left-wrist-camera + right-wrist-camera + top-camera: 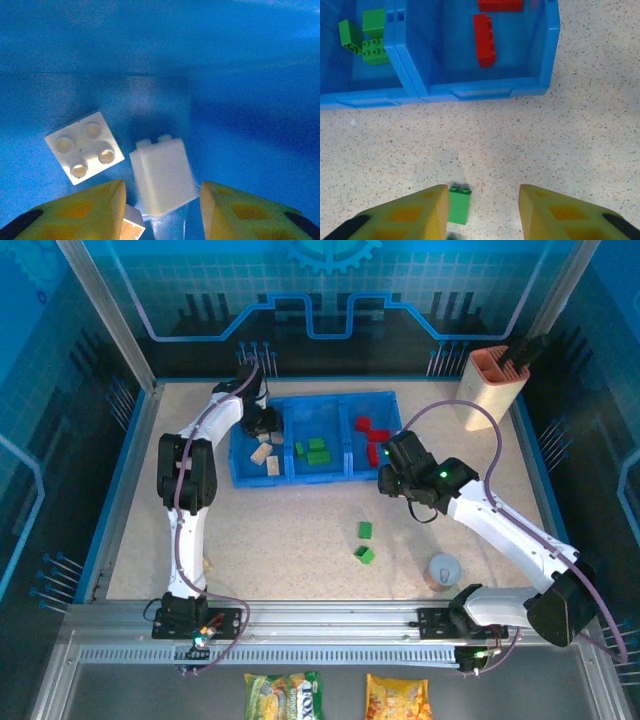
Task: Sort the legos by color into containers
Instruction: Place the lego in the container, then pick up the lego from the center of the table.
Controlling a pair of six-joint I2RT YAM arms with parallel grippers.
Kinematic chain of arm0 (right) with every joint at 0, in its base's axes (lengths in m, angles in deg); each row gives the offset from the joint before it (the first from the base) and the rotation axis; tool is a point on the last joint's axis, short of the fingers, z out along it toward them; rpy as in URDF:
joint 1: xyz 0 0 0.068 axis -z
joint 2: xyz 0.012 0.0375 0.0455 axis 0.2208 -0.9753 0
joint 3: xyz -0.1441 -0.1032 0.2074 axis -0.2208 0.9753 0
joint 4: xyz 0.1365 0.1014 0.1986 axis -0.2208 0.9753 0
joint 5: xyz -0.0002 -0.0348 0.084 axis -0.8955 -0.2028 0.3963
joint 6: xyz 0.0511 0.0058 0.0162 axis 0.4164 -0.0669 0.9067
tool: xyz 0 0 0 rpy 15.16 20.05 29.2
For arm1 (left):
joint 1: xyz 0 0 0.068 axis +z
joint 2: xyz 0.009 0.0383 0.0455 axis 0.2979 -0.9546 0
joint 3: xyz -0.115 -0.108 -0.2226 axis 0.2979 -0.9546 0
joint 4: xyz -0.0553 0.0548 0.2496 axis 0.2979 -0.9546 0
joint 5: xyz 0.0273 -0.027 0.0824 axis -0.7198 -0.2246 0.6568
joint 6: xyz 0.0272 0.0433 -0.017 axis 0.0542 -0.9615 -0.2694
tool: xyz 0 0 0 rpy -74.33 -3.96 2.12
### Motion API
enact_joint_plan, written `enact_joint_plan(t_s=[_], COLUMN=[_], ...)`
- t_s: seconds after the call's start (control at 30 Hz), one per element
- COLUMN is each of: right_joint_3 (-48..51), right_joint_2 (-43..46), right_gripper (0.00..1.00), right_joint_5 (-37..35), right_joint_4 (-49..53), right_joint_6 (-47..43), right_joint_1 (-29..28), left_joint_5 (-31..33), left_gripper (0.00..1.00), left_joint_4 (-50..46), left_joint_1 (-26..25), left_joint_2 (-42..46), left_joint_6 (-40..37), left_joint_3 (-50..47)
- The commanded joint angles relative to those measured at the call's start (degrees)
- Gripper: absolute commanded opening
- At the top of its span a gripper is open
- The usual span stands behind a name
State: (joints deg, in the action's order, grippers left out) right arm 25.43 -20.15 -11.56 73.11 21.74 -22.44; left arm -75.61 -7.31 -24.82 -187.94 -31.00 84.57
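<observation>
Trouble: my spread left hand (162, 192) may nudge the cream brick (162, 175) lying between its fingers (90, 210) in the tray (300, 478); my spread right hand (482, 192) could clip the green brick (459, 205) toward the tabletop's (545, 150) near edge.

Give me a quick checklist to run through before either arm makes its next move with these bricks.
1. Left tool clear of the cream brick: ok, jaws apart, brick lying in the tray.
2. Cream brick among its colour: ok, another cream brick lies beside it.
3. Right tool empty: ok, open.
4. Green brick centred under that tool: not ok, it sits beside one finger.
5. Room in the green compartment: ok.
</observation>
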Motion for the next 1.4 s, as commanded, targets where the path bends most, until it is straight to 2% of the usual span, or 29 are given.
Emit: enact_joint_plan(t_s=[0.0,0.33,0.8,1.13,1.37], right_joint_3=[0.1,0.1,-2.7,-0.4,0.4], right_joint_2=[1.0,-2.3,-12.6,-17.4,-22.3], right_gripper=[0.42,0.43,0.43,0.47,0.47], right_joint_5=[-0.8,1.2,7.3,7.5,7.3], right_joint_4=[1.4,0.2,0.4,0.9,-1.2], right_joint_6=[0.9,0.9,0.9,12.2,15.7], right_joint_1=[0.0,-0.1,-1.5,-4.9,-7.4], left_joint_5=[-1.9,-1.1,-1.4,1.2,3.0], left_gripper=[0.47,0.46,0.46,0.47,0.47], left_joint_4=[0.9,1.0,-1.9,-9.3,-11.7], left_joint_1=[0.3,0.3,0.3,0.3,0.8], left_joint_2=[1.5,9.3,25.3,35.4,40.3], left_joint_6=[-1.3,-1.0,-0.3,-2.8,-5.2], left_joint_3=[0.7,-5.1,-19.0,-24.1,-28.4])
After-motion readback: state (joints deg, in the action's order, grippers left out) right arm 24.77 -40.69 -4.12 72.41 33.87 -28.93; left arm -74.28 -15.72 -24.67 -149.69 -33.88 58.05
